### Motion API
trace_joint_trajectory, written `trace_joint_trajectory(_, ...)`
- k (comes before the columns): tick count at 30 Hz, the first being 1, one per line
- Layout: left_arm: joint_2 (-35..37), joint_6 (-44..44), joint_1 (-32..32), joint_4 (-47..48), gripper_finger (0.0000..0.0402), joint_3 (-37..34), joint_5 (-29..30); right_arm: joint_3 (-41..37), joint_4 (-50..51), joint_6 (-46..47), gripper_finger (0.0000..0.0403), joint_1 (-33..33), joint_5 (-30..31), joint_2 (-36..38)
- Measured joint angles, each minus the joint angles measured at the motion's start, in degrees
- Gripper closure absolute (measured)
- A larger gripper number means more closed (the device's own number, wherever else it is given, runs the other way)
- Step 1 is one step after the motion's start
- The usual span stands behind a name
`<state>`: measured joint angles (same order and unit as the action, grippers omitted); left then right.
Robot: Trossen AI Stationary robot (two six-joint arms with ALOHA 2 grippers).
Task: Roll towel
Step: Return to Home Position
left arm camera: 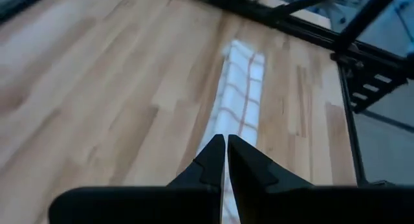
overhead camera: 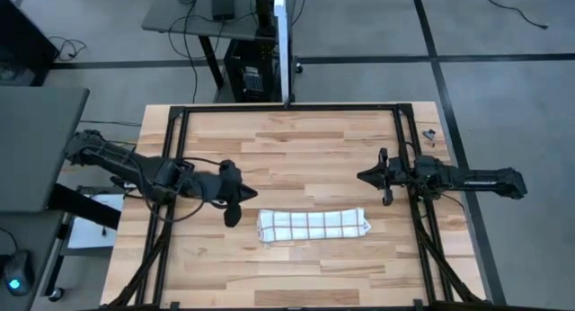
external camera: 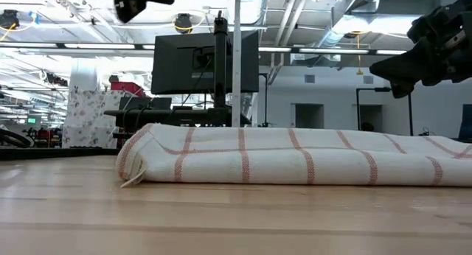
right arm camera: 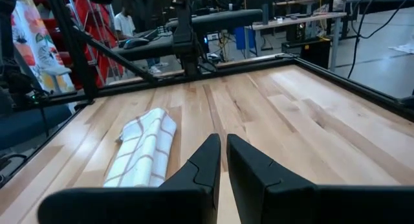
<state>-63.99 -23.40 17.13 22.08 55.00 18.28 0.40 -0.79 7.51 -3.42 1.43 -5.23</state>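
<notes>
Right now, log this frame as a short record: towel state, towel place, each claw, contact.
towel state: towel rolled into a long bundle
towel place: lying on the table, between the two arms
left claw: left claw shut, empty, off the towel's left end
right claw: right claw shut, empty, beyond the towel's right end
contact: neither claw touches the towel

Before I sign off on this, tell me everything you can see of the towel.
The towel is thin white cloth with a grid of reddish-brown lines, rolled into a long, low, slightly flattened bundle. It lies on the wooden table, roughly midway between the arms, its length running left to right. In the low view a small loose corner sticks out at one end. Only the table touches it; the left gripper and right gripper are off it, shut and empty.
</notes>
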Motion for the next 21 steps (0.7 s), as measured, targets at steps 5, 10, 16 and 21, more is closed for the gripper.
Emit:
trace_joint_trajectory(5, 0.02, 11.00, -6.71, 0.03, 0.0398, -0.01, -11.21, -0.02, -0.04, 0.02, 0.0381, 0.00, 0.00, 0.00)
trace_joint_trajectory(10, 1.59, 19.33, -13.71, -4.18, 0.0398, -5.25, -25.31, -0.04, -0.05, 0.04, 0.0381, 0.00, 0.00, 0.00)
trace_joint_trajectory(16, 11.76, 16.30, -17.93, -11.69, 0.0398, -21.06, -30.46, -0.04, -0.25, 0.15, 0.0381, 0.00, 0.02, 0.02)
trace_joint_trajectory(21, 27.18, 12.03, -17.99, -13.51, 0.0398, -34.55, -30.43, -0.04, -0.41, 0.15, 0.0381, 0.00, 0.02, 0.01)
